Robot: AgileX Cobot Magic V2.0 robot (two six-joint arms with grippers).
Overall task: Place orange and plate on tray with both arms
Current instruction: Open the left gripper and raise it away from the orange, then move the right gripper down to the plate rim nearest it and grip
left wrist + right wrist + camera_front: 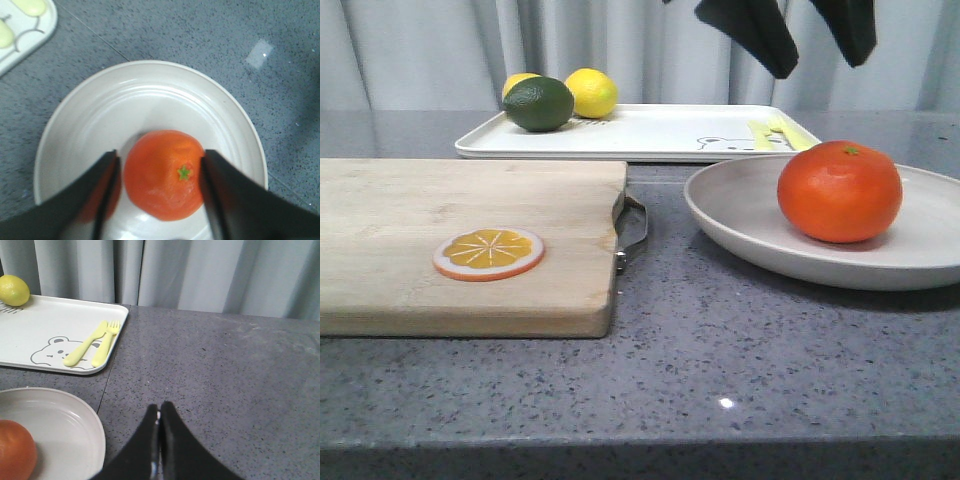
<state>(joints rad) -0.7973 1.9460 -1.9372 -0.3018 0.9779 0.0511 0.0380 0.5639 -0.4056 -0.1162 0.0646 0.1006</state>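
Left wrist view: orange (165, 175) stem up, on plate (150, 100)

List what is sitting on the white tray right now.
On the tray: two lemons, a dark green fruit, and a yellow fork and spoon by the bear drawing. The green fruit partly hides one lemon.

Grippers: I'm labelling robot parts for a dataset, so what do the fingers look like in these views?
Both grippers, left gripper and right gripper, have plain matte black fingers, broad at the base and tapering to narrow tips. No cables, markings or logos show. In the front view they appear only as dark shapes at the top edge.
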